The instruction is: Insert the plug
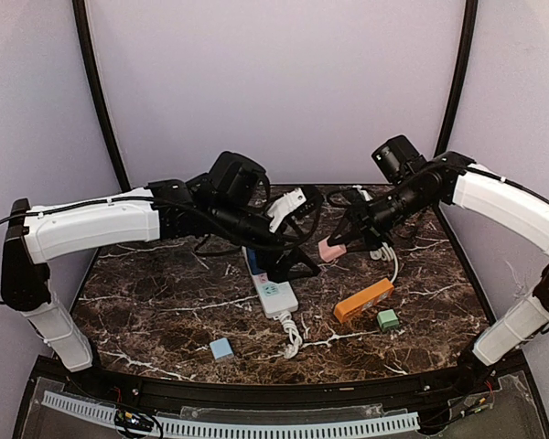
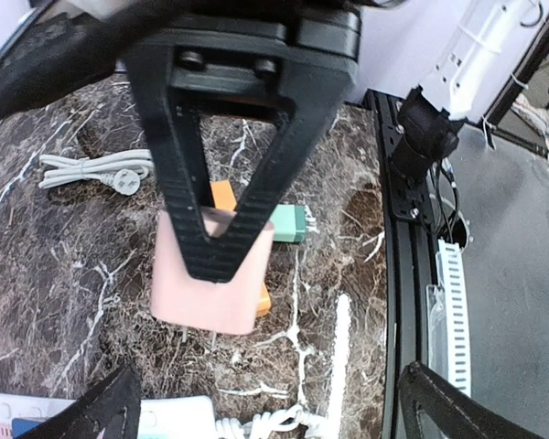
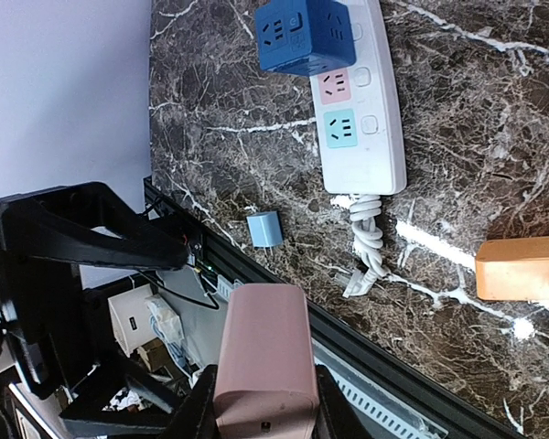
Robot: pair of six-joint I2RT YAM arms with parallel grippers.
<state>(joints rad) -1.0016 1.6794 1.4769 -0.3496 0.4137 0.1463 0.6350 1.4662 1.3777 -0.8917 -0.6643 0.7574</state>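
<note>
the right gripper is clamped on the pink plug, holding it by one end above the dark marbled worktop, just to the right of the white power strip; the left gripper hangs spread wide with nothing in it; the plug looks like a rigid, light, smooth plastic block, likely slippery, so its flat sides want a square grip; its pins are hidden, perhaps on the far face; the worktop is hard and glossy, ringed by plain pale walls.
</note>
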